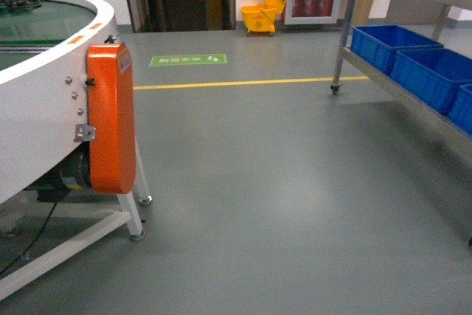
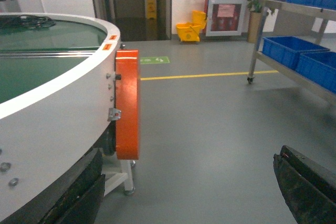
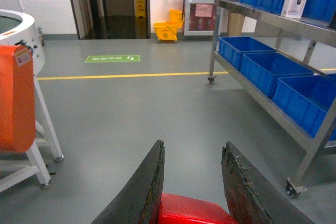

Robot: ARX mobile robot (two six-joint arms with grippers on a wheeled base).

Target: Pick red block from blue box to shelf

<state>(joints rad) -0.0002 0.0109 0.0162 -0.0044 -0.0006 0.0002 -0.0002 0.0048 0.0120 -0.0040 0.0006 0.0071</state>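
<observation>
**Red block in the right gripper, shelf on your right**

In the head view you see a gray floor (image 1: 280, 182) with a yellow line (image 1: 251, 82) across it. On your left stands a big round white table (image 1: 44, 130) with an orange cover (image 1: 110, 116) on its side. On your right is the shelf (image 1: 354, 27), with dark blue crates (image 1: 413, 64) on its low tier. A yellow mop bucket (image 1: 264, 12) sits far back by the wall. You see no gripper here.

In the left wrist view the left gripper (image 2: 189, 203) has its two black fingers (image 2: 307, 187) far apart, with nothing between them. The round table is close on the left, and the shelf is far off on the right.

In the right wrist view the right gripper (image 3: 191, 182) has its fingers (image 3: 142, 192) closed on the red block (image 3: 191, 211). The block sits low between them, and you see only its top part. The shelf (image 3: 273, 24) stands near on the right, with blue crates (image 3: 268, 69) on it. The blue crates show in every view.
</observation>
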